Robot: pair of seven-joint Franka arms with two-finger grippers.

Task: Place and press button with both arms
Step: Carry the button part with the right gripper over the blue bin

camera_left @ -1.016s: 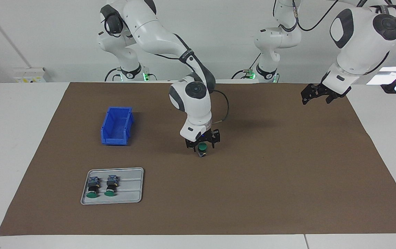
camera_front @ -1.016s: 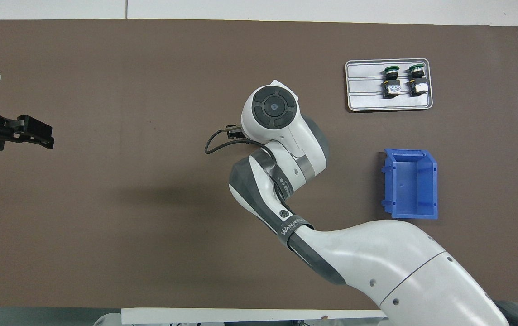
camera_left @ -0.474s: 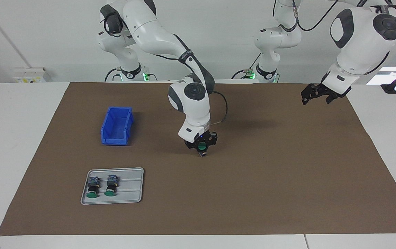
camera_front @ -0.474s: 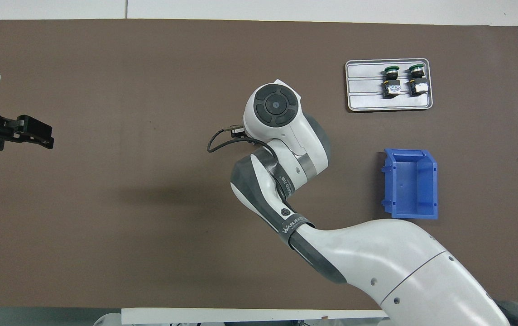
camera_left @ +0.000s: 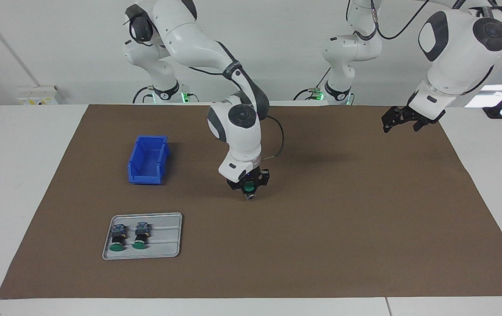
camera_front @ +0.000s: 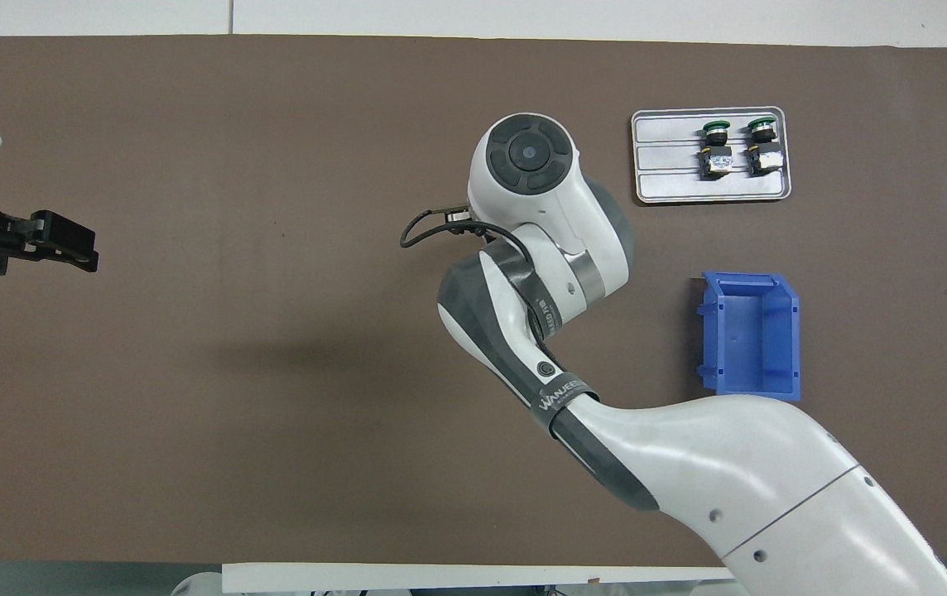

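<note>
Button: small green-capped push-button with black barrel [camera_left: 247, 188], pinched between the fingertips of the right end effector [camera_left: 248, 186], just above the brown mat-covered counter [camera_left: 321, 228]; cap faces the facing camera.
Long axis: tilted, cap up and contact block down toward the mat; exact angle hard to tell.
Right end effector: pressed together on the button, over the middle of the mat; hidden under its own wrist in the overhead view.
Left end effector: [camera_left: 402, 119] spread, empty, waiting over the mat's edge at its own arm's end, well apart from the button.
Nearer arm: right, already gripping.
Change: right end effector shifted with the button toward the blue plastic bin [camera_left: 148, 159] and grey metal tray [camera_left: 167, 250]; grip tightened.
Tray: two more like buttons [camera_left: 128, 237] lying in it.
</note>
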